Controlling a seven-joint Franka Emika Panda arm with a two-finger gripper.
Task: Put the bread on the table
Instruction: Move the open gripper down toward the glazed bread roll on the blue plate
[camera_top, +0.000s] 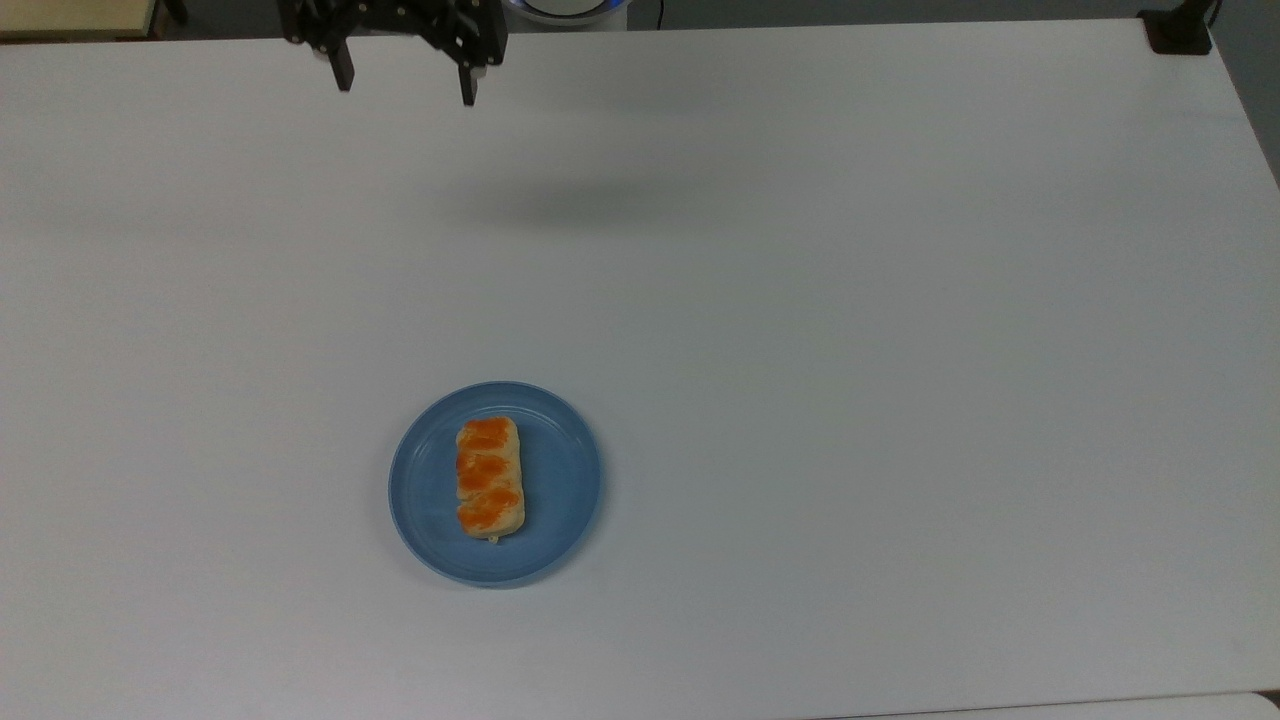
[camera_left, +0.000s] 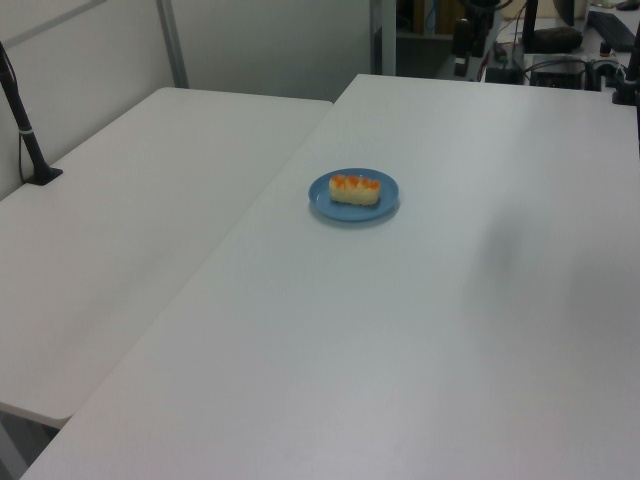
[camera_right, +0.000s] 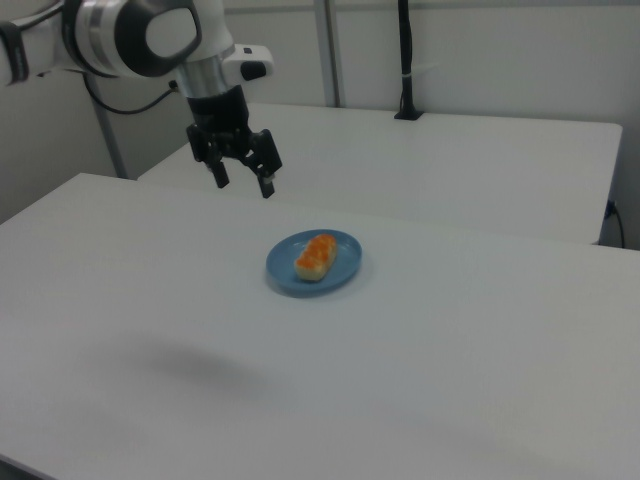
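The bread (camera_top: 490, 478) is a pale bun with orange glazed patches, lying lengthwise on a round blue plate (camera_top: 565, 480) on the white table (camera_top: 850, 350). My black gripper (camera_top: 405, 90) hangs open and empty at the top view's upper edge, far from the plate. In the right view the gripper (camera_right: 245, 187) hovers high above the table, up and to the left of the bread (camera_right: 316, 256) and plate (camera_right: 283, 272). The left view has the bread (camera_left: 355, 189) on the plate (camera_left: 318, 196) near the table's middle.
A second white table (camera_left: 130, 220) adjoins this one, with a black clamped post (camera_left: 25, 130) on it. Another black clamp (camera_top: 1180, 30) sits at the top view's upper right corner. The arm's shadow (camera_top: 590, 205) falls on the tabletop.
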